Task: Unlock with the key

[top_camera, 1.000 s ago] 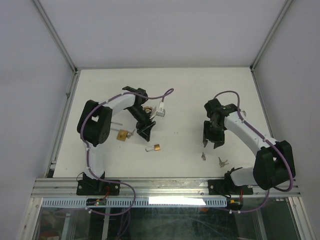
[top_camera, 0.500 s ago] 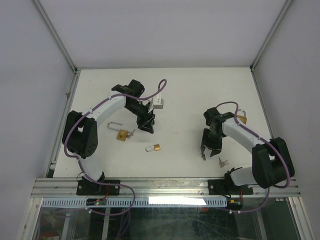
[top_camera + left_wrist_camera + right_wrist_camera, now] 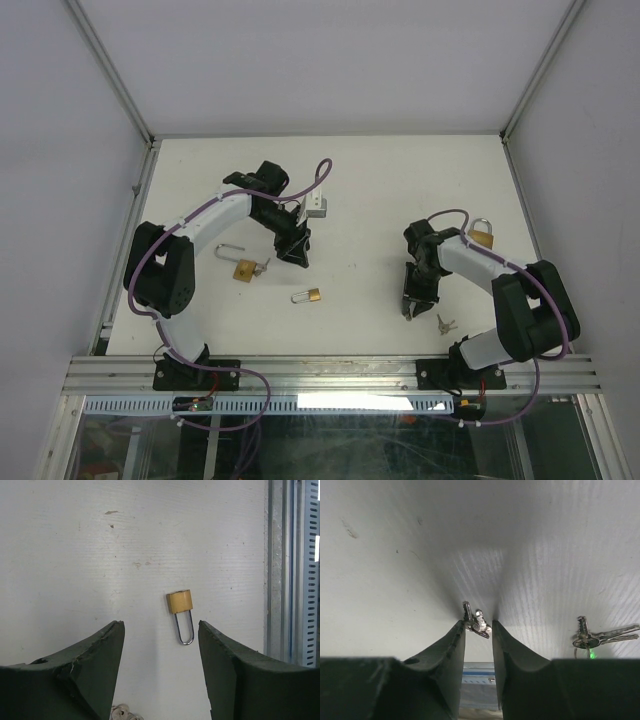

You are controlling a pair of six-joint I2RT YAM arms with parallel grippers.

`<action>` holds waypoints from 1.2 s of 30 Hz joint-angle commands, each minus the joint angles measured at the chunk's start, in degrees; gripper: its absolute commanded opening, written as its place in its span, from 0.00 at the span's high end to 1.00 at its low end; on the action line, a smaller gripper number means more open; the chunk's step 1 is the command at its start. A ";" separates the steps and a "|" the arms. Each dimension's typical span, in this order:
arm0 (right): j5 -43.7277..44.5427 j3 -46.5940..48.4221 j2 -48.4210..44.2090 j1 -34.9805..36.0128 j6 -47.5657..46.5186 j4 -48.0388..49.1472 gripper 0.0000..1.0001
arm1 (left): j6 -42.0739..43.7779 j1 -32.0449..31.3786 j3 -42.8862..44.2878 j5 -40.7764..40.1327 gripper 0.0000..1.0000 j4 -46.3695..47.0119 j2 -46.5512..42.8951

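Observation:
A small bunch of keys (image 3: 478,621) lies on the white table between the tips of my right gripper (image 3: 478,625). Its jaws stand narrow around the bunch, which touches the left finger (image 3: 455,635), with a sliver of gap on the other side. From above, this gripper (image 3: 409,306) points down at the keys near the table's front. My left gripper (image 3: 161,626) hangs open over bare table, short of a small brass padlock (image 3: 180,601) with a shut shackle. In the top view that padlock (image 3: 309,296) lies in front of the left gripper (image 3: 294,252).
A second key bunch (image 3: 592,637) lies right of the right gripper, also in the top view (image 3: 445,323). A brass padlock with a raised shackle (image 3: 242,268) and keys (image 3: 262,267) lies left of centre. Another padlock (image 3: 482,236) sits behind the right arm. A metal rail (image 3: 330,372) borders the near edge.
My right gripper has come down and toward the near edge onto the key bunch, and its jaws have narrowed around it. The left arm rose within the last second and has since held still.

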 commanded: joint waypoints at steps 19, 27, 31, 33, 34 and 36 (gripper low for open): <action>-6.23 5.44 -3.76 0.39 -3.17 -1.45 1.00 | -0.69 -0.43 0.08 3.43 0.39 2.78 -3.77; -12.93 5.43 -2.53 0.40 -8.61 1.42 1.00 | -0.64 -0.46 0.28 3.35 0.39 3.05 -4.00; -18.50 7.21 -4.56 0.90 -12.68 4.31 1.00 | 0.60 -0.41 0.10 4.47 0.40 3.07 -4.79; -21.47 7.55 -6.29 2.86 -14.93 6.86 1.00 | 0.62 -0.31 -0.09 6.27 0.41 4.16 -5.77; -22.52 7.16 -7.12 4.18 -15.58 9.04 1.00 | -0.20 -0.14 -0.70 8.09 0.42 6.74 -6.72; -23.39 6.93 -8.25 7.34 -16.47 11.86 1.00 | -3.01 -0.03 -3.85 10.88 0.44 13.36 -9.61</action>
